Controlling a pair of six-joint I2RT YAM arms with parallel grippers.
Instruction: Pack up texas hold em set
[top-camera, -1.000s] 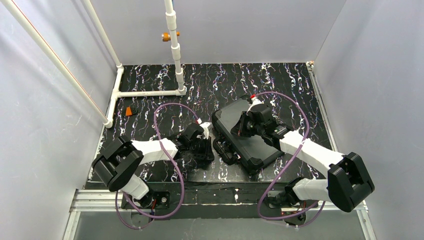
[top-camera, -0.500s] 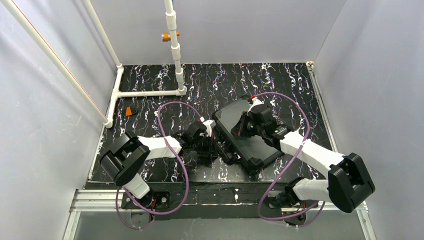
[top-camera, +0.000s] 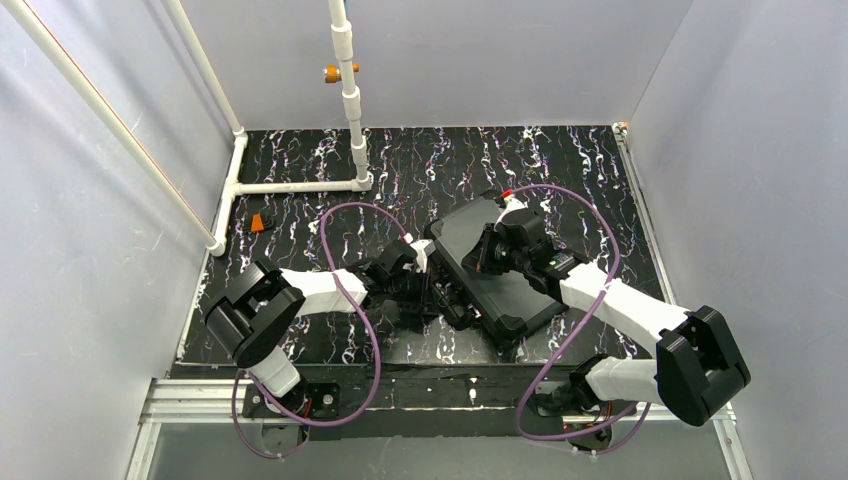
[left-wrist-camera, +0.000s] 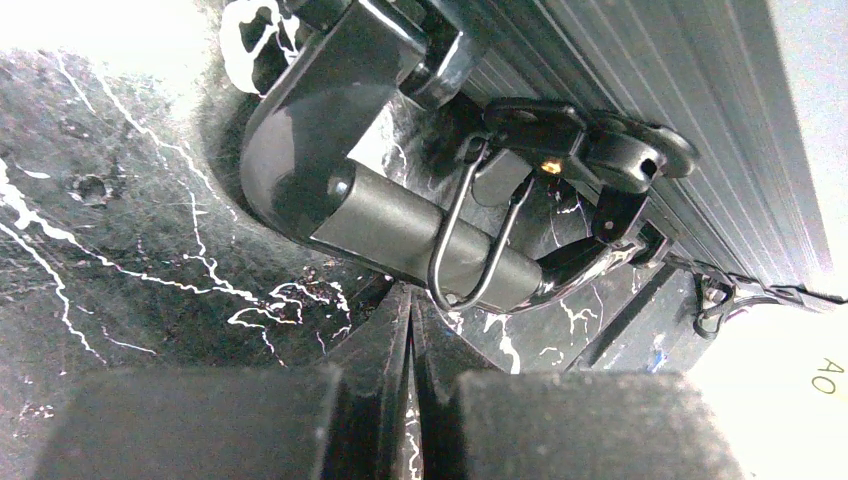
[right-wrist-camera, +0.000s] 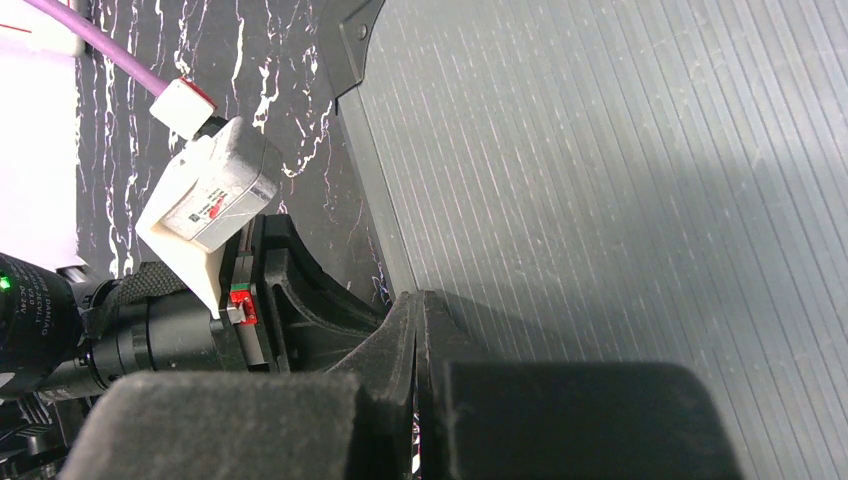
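The texas hold em set shows only as its black ribbed case (top-camera: 500, 285), lid down, lying askew at the table's middle. My left gripper (top-camera: 432, 292) is at the case's left side, shut with nothing in it. In the left wrist view its tips (left-wrist-camera: 411, 300) stop just short of the carry handle (left-wrist-camera: 390, 225) and a wire latch loop (left-wrist-camera: 478, 255). My right gripper (top-camera: 482, 256) rests on top of the lid, also shut and holding nothing. In the right wrist view its tips (right-wrist-camera: 418, 305) sit on the ribbed lid (right-wrist-camera: 620, 180) near its left edge.
A white pipe frame (top-camera: 300, 187) stands at the back left of the black marbled table (top-camera: 560, 170). A small orange object (top-camera: 258, 222) lies near the left wall. Grey walls close in on both sides. Purple cables loop around both arms.
My left arm has slid right, up against the case's handle side, and its jaws have closed fully. The right arm and the case have stayed put.
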